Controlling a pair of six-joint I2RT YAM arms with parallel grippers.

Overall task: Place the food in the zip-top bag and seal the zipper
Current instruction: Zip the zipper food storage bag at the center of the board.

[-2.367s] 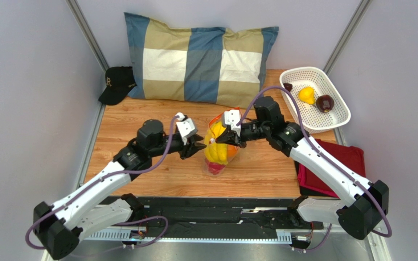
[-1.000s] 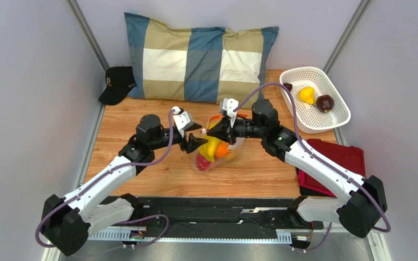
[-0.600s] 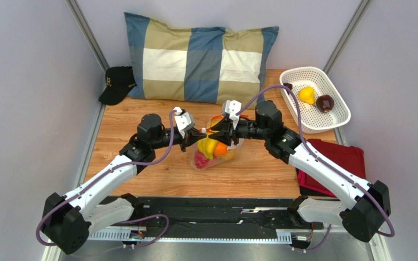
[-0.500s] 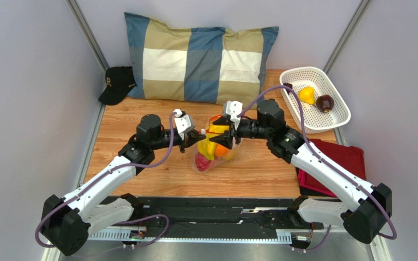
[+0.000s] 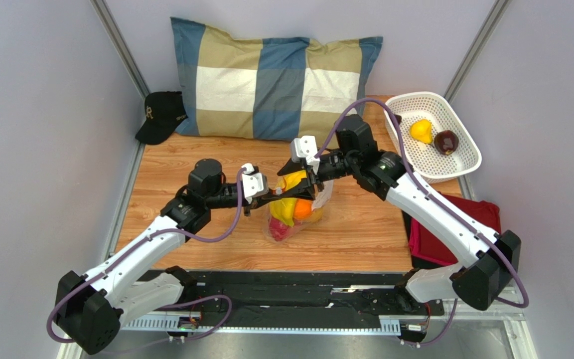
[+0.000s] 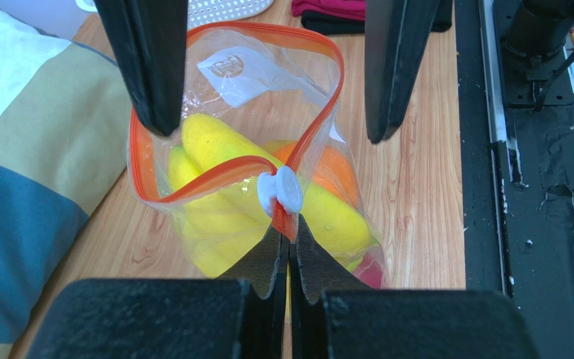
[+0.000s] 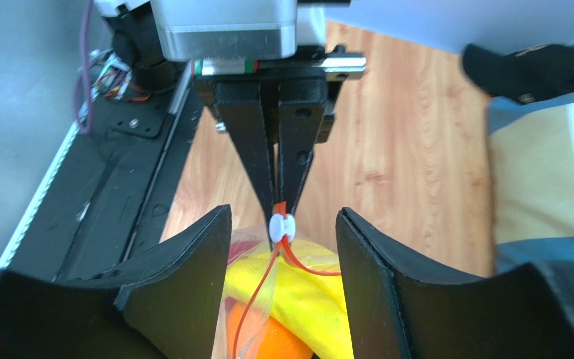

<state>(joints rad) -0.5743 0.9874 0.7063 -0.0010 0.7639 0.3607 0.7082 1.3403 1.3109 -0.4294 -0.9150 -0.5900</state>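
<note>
The zip-top bag (image 5: 297,215) stands on the wooden table with its mouth gaping. It holds food: a yellow banana bunch (image 6: 215,146), an orange (image 6: 336,173) and a magenta piece (image 5: 279,229). My left gripper (image 6: 290,241) is shut on the end of the orange-red zipper (image 6: 193,183), right beside its white slider (image 6: 280,192). My right gripper (image 7: 282,215) is open, facing the left one, its fingers (image 6: 148,67) straddling the bag's mouth without touching it. In the top view the left gripper (image 5: 273,196) and right gripper (image 5: 306,182) meet over the bag.
A white lattice basket (image 5: 458,161) at the back right holds a yellow piece (image 5: 420,131) and a dark purple piece (image 5: 446,140). A checked pillow (image 5: 275,78) and black cap (image 5: 161,114) lie at the back. Red folded cloth (image 5: 455,232) lies at the right edge.
The left gripper has shut on the zipper's end by the slider. The right gripper has let go of the bag, opened, and its arm has swung toward the back.
</note>
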